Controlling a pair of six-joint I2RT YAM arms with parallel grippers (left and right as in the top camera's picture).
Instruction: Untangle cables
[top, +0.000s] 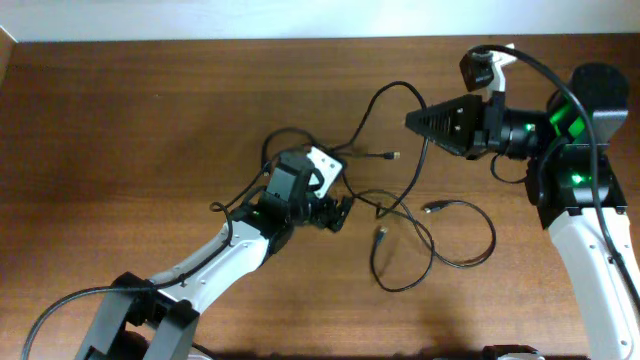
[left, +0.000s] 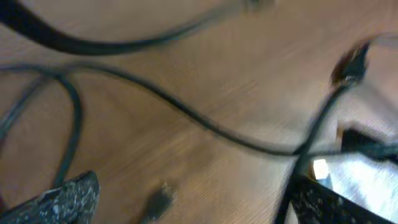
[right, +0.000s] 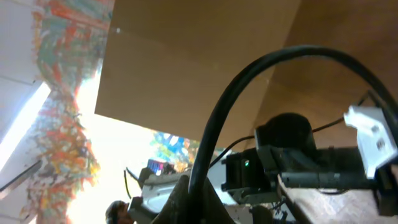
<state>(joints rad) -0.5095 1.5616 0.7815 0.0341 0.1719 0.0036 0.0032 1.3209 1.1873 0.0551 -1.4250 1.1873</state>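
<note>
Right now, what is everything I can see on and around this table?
cables: several, exact count unclear in the tangle, black, middle of the table
plug ends: at least three visible, dark, some metal-tipped, around the tangle
table: one, brown wood, under everything
painted wall: one, many colours, background of the right wrist view
left gripper: one, black, open, at the tangle's left side
right gripper: one, black, shut on one of the cables, upper right of the tangle

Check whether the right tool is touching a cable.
Touching. The right wrist view shows a cable arcing out from the shut right tool, pinched at its tip.
</note>
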